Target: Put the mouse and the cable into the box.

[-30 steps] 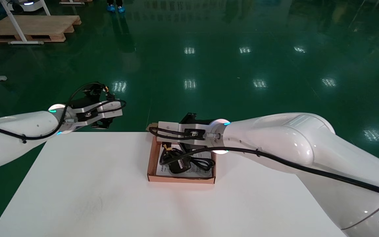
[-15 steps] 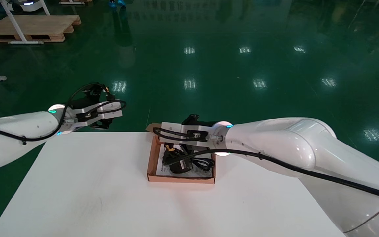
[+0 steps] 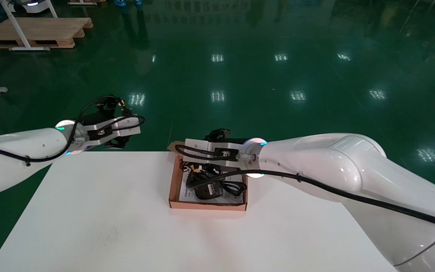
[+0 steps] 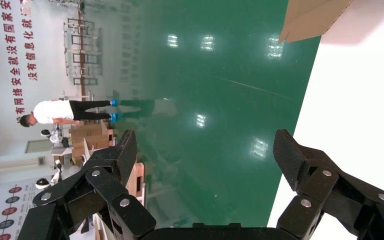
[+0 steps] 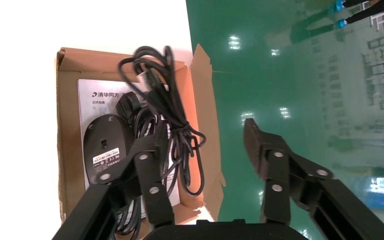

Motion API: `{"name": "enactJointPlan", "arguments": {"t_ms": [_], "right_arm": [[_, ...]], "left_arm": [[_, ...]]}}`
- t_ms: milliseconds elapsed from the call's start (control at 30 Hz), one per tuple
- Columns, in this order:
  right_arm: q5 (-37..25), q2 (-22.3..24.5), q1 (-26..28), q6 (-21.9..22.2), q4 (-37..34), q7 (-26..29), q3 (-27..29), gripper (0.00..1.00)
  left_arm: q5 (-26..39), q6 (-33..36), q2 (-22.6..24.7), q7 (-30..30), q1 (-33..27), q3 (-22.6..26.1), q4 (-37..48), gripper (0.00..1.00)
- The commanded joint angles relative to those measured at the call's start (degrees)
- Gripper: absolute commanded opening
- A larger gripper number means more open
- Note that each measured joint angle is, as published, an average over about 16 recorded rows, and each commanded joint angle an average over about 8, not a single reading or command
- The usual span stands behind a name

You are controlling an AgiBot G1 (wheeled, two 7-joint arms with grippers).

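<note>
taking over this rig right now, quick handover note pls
Left gripper: open, empty, parked over the floor off the far left corner of the table.
Right gripper: open, above the far side of the box, gripping nothing.
Mouse: in the box, label side up, on a leaflet.
Cable: bundled in the box beside the mouse, one loop rising by a wall.
Done: both items in. Left: probably tuck that loop, withdraw the right arm.

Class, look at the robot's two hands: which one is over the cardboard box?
The right hand, open over the box with the cable and mouse. The left hand, also open, hangs beyond the table's far left corner.
</note>
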Motion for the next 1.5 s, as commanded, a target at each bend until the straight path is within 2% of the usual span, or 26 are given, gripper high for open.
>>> {"name": "enactJointPlan", "arguments": {"t_ms": [33, 400, 533, 1233, 1500], "right_arm": [[0.0, 0.0, 0.0, 0.0, 0.0, 0.0, 0.0, 1.00], [0.2, 0.1, 0.0, -0.2, 0.0, 0.0, 0.2, 1.00], [2.4, 1.2, -0.9, -1.4, 0.5, -0.4, 1.4, 1.00], [31.0, 16.1, -12.3, -16.8, 7.1, -6.0, 16.2, 1.00], [42.0, 21.8, -16.7, -22.7, 9.7, -8.2, 21.9, 1.00]], "left_arm": [[0.0, 0.0, 0.0, 0.0, 0.0, 0.0, 0.0, 1.00], [-0.1, 0.0, 0.0, 0.1, 0.0, -0.1, 0.1, 1.00], [-0.1, 0.0, 0.1, 0.1, 0.0, -0.1, 0.1, 1.00], [-0.4, 0.2, -0.1, 0.1, 0.1, -0.2, -0.1, 1.00], [-7.2, 6.4, -2.8, -0.8, 3.0, -3.9, -3.8, 1.00]]}}
